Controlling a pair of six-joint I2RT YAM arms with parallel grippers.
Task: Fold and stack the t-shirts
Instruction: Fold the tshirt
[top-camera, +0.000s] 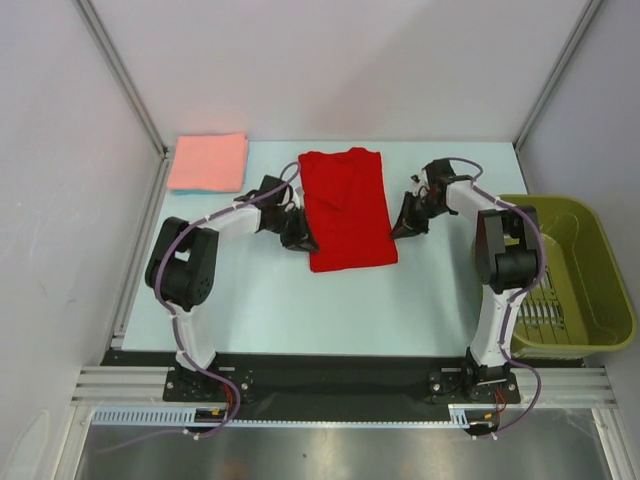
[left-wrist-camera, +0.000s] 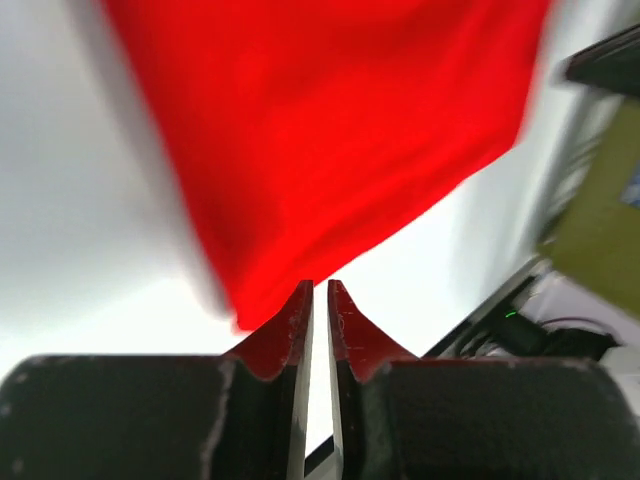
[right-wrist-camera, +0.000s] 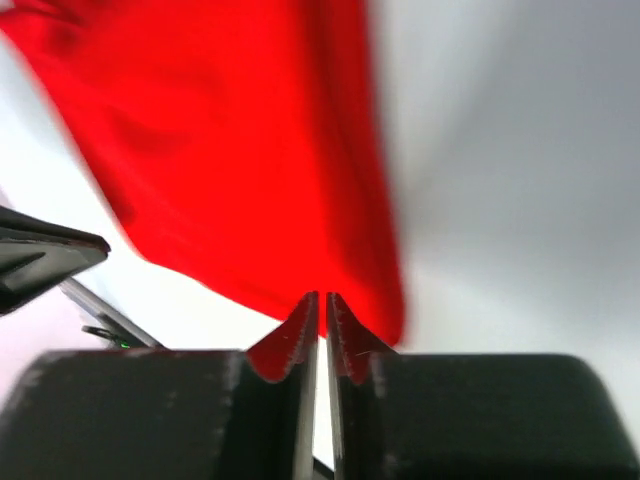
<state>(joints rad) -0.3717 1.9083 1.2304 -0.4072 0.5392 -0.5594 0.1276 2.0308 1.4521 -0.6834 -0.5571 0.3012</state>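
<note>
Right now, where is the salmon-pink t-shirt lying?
In the top view the salmon-pink t-shirt lies folded at the far left corner of the table, left of the red t-shirt and apart from it.

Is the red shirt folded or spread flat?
Folded: the red shirt lies as a narrow rectangle, no sleeves sticking out.

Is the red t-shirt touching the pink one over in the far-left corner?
Apart. The top view shows a strip of bare table between the red t-shirt and the pink t-shirt.
</note>
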